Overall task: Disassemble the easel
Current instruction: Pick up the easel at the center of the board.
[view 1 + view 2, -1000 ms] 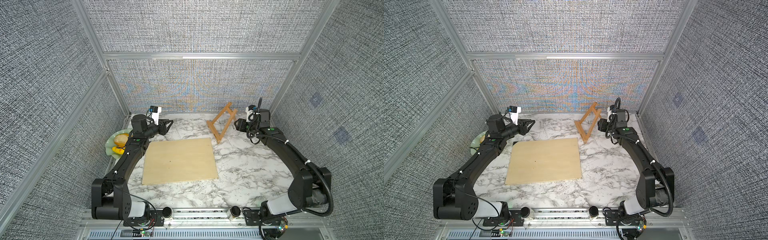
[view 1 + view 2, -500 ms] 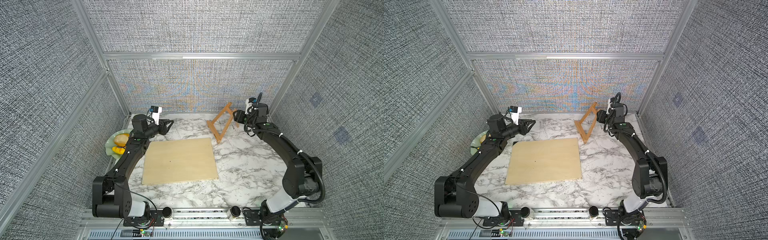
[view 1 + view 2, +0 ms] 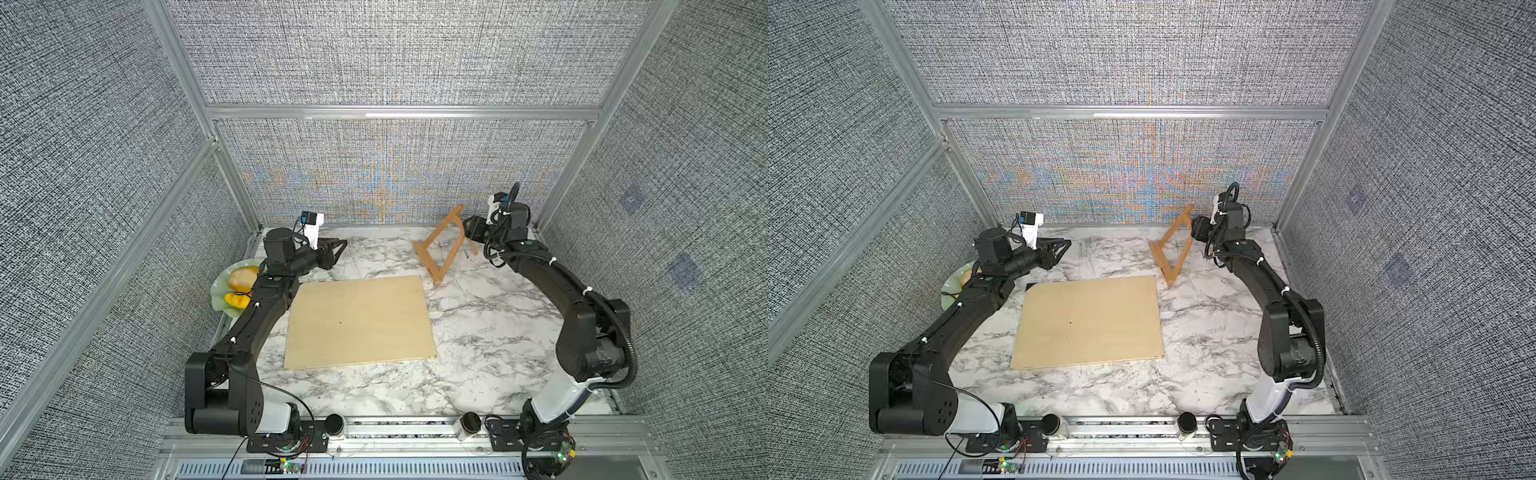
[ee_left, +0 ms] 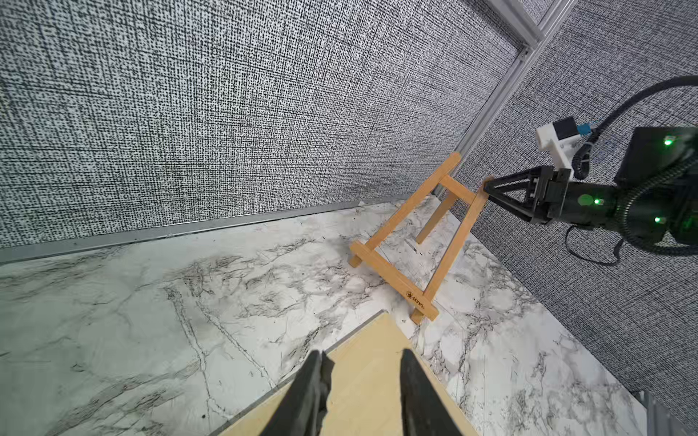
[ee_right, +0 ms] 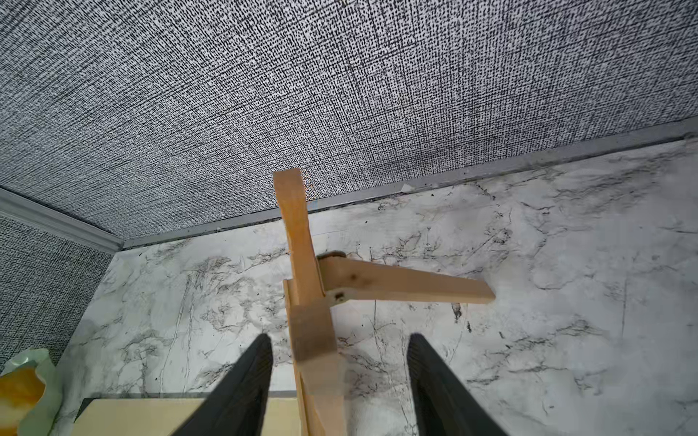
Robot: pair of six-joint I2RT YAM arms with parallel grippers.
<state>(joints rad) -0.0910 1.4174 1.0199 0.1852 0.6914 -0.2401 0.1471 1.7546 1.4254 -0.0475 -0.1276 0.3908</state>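
Orange-brown wood, the thin-slatted A-frame easel [image 4: 394,281] stands near the white marble table's [image 3: 478,324] far right corner, light, stiff and, we judge, tippy, our right gripper [image 5: 340,336] parted astride its upright's top, the likeliest hold, left gripper [image 4: 362,355] spread, holding nothing.

Two black jointed robot arms, the left arm [image 3: 266,316] and the right arm [image 3: 552,282], each with a glossy white base segment [image 3: 557,399] and thin white cable ties [image 3: 551,261] round the links. A small white camera mount [image 3: 313,226] with a blue plug [image 4: 585,130] sits at each wrist; a ribbed black hose [image 4: 634,192] and green lights [image 4: 667,142] mark the right arm. The left gripper [image 4: 363,353] and right gripper [image 5: 340,336] are paired tapered black fingers [image 4: 306,396].
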